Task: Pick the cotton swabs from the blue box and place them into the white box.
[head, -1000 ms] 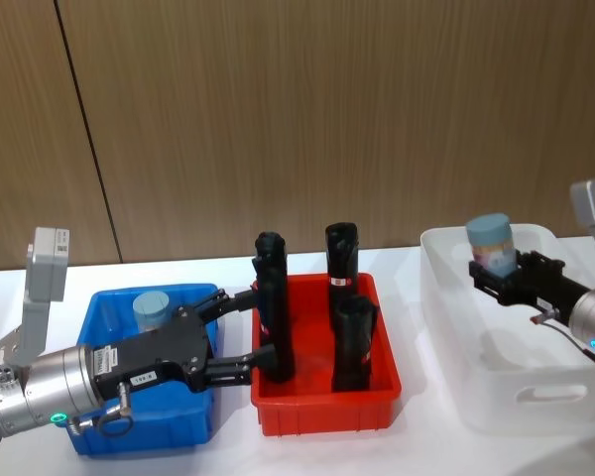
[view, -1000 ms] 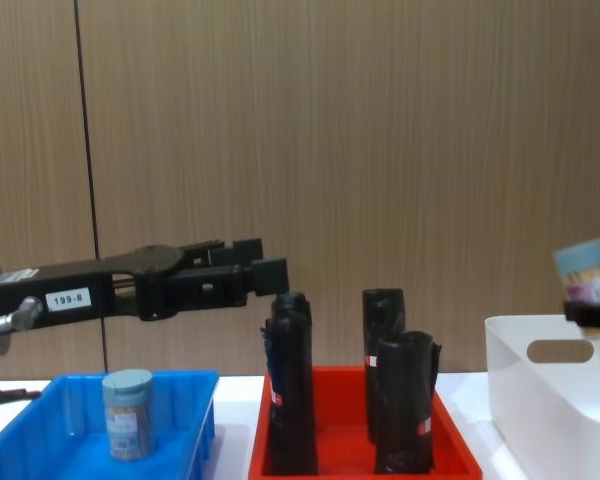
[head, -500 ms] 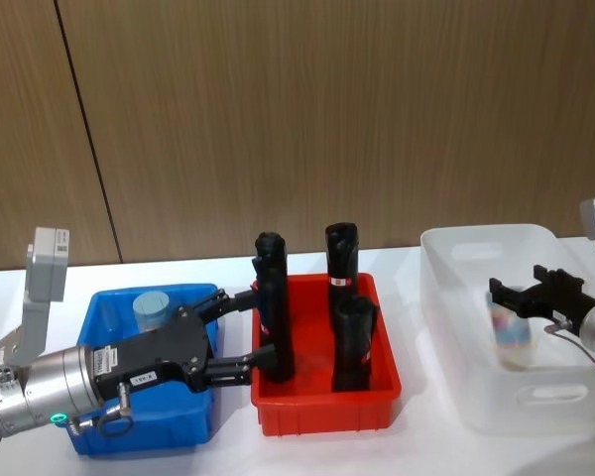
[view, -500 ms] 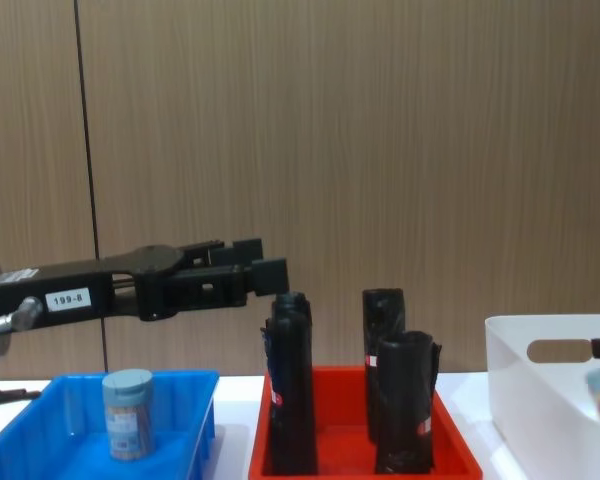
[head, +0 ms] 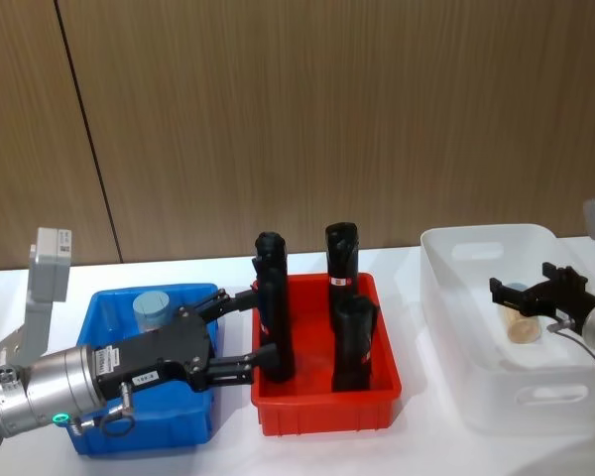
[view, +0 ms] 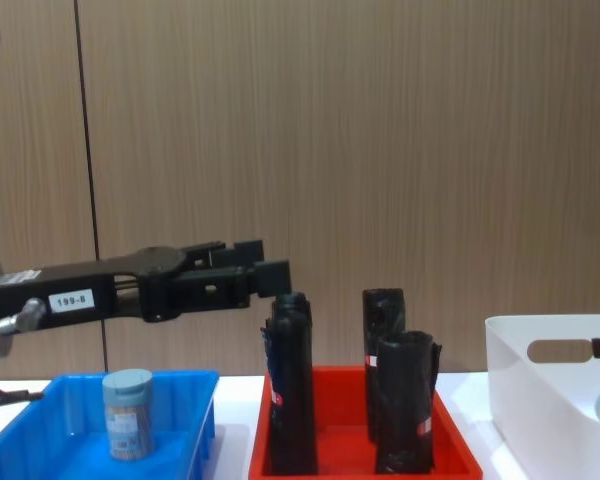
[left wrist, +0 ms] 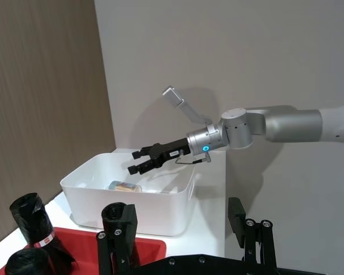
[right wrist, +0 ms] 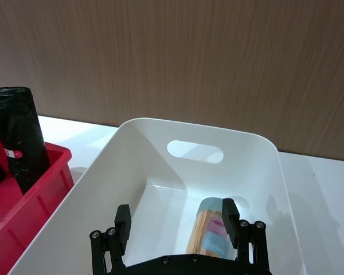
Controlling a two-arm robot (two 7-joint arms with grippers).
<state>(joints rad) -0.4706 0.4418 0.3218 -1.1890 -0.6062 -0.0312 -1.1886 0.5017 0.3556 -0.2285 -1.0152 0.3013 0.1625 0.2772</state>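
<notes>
One cotton swabs jar (head: pixel 151 309) with a blue-grey lid stands upright in the blue box (head: pixel 169 432), also seen as the jar (view: pixel 127 412) in the blue box (view: pixel 40 432). My left gripper (head: pixel 246 329) hovers open over the blue box's right edge, beside the red tray, with nothing in it. Another cotton swabs jar (right wrist: pixel 209 235) lies on its side on the floor of the white box (right wrist: pixel 195 129). My right gripper (right wrist: pixel 176 220) hangs open just above that jar (head: pixel 523 327), apart from it, inside the white box (head: pixel 516 397).
A red tray (head: pixel 322 412) stands between the two boxes and holds four tall black rolls (head: pixel 274 317). The left gripper's fingers (head: pixel 240 365) reach close to the nearest roll. A wooden wall stands right behind the white table.
The right gripper came down into the white box and opened. The jar it held dropped and now lies on its side. The left arm has not moved.
</notes>
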